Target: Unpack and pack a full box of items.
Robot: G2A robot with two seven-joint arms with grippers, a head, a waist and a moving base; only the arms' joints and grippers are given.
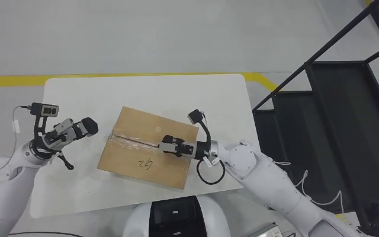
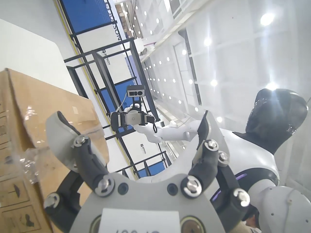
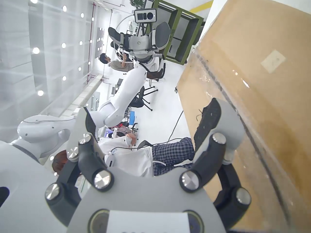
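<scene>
A brown cardboard box point(image 1: 148, 147) lies closed on the white table point(image 1: 195, 95), its centre seam covered with clear tape point(image 1: 136, 141). My right gripper point(image 1: 167, 144) hovers open over the box's top near the seam; in the right wrist view one of its fingers point(image 3: 213, 120) is right by the taped seam of the box point(image 3: 262, 69). My left gripper point(image 1: 89, 125) stands open just off the box's left end, a short gap from it. In the left wrist view the box's end point(image 2: 26, 127) with crumpled tape lies beside my left gripper point(image 2: 132, 128).
A dark metal shelf rack stands right of the table. A yellow floor line point(image 1: 118, 76) runs behind the table's far edge. Bare table surface point(image 1: 77, 189) lies around the box on all sides.
</scene>
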